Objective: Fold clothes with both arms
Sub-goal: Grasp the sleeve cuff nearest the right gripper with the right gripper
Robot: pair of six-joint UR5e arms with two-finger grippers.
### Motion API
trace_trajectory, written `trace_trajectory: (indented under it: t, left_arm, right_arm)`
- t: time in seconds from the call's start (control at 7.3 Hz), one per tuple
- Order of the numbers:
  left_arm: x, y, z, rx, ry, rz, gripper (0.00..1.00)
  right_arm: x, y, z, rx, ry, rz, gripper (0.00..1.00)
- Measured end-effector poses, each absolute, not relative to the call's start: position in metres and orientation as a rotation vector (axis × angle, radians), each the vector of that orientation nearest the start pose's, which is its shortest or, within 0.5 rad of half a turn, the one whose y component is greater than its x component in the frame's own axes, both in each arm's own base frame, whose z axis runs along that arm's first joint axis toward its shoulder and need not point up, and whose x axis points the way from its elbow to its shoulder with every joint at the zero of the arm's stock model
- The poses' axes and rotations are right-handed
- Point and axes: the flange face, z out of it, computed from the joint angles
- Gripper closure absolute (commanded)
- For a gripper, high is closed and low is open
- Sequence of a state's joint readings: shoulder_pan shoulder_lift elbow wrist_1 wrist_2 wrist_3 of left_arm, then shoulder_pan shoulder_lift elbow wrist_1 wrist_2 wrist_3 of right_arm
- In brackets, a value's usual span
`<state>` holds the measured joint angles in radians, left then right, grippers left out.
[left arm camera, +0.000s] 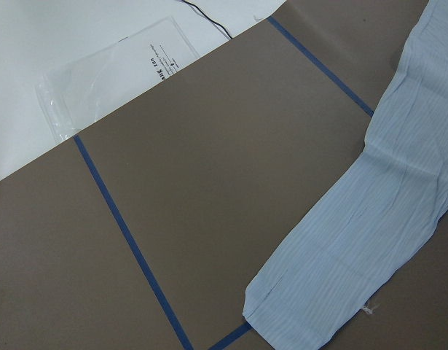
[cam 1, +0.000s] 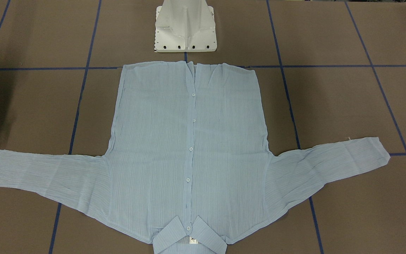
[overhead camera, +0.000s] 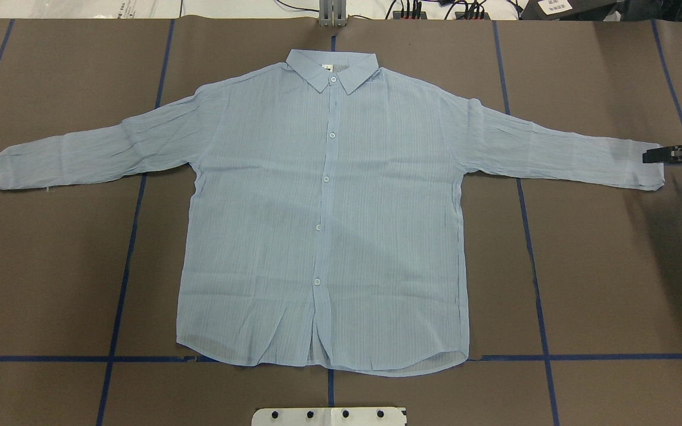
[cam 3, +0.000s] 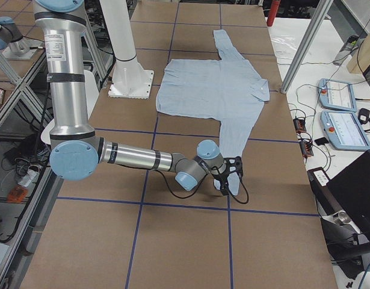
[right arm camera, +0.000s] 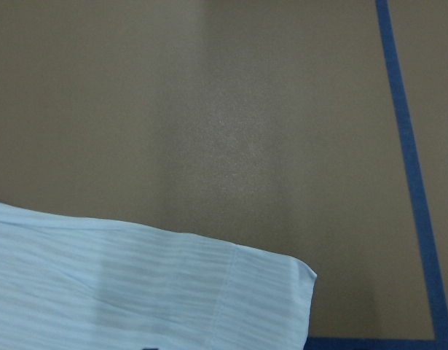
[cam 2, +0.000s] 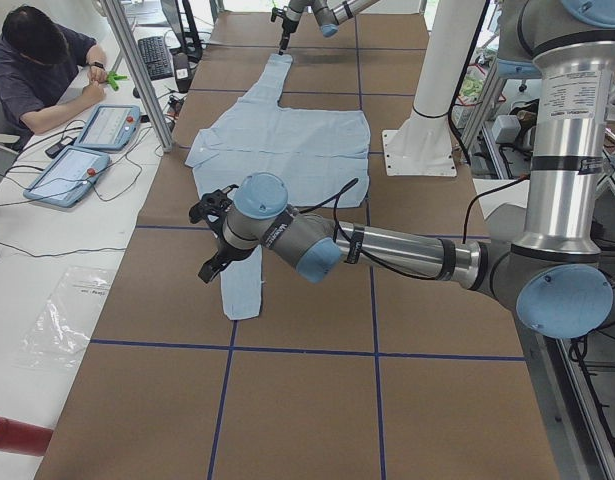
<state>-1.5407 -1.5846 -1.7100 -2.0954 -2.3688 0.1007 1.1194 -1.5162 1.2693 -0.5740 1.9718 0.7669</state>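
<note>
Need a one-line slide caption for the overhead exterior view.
Striped pale blue shirt lies flat and buttoned on the brown table, sleeves spread, with the right gripper at one cuff.

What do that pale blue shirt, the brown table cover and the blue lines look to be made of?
The shirt looks like thin woven cloth, perhaps cotton or a blend: matt, finely striped, with small wrinkles along the sleeves. The table cover looks like matt brown paper or card, flat and without shine. The blue lines look like stuck-on tape, with slightly uneven joins.

Pale blue shirt (overhead camera: 323, 225), flat, buttoned, sleeves spread, right gripper (cam 3: 232, 176) at 1 cuff, left gripper (cam 2: 203, 245) raised high
</note>
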Motion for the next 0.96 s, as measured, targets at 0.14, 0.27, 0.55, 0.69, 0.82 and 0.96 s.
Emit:
trace_trajectory:
  t: [0.14,0.27,0.55,0.69,0.82,0.96]
  left_arm:
    - [-0.047,-0.516,0.519,0.670,0.746,0.389,0.00]
    - [-0.047,-0.516,0.519,0.670,0.746,0.389,0.00]
    - [-0.047,-0.516,0.519,0.670,0.746,0.388,0.00]
    - [-0.047,-0.516,0.519,0.670,0.746,0.388,0.00]
    - [-0.047,-0.516,0.519,0.671,0.746,0.389,0.00]
    - [-0.047,-0.516,0.519,0.671,0.745,0.389,0.00]
  right_arm:
    - [-0.156,-0.526,0.684,0.378,-0.737,0.162,0.20]
    - [-0.160,-0.525,0.686,0.369,-0.736,0.168,0.22]
    - [-0.160,-0.522,0.695,0.353,-0.730,0.173,0.46]
    - [-0.161,-0.521,0.697,0.349,-0.728,0.174,0.86]
    - [-0.161,-0.521,0.697,0.347,-0.728,0.177,1.00]
    - [-0.161,-0.521,0.697,0.345,-0.729,0.182,1.00]
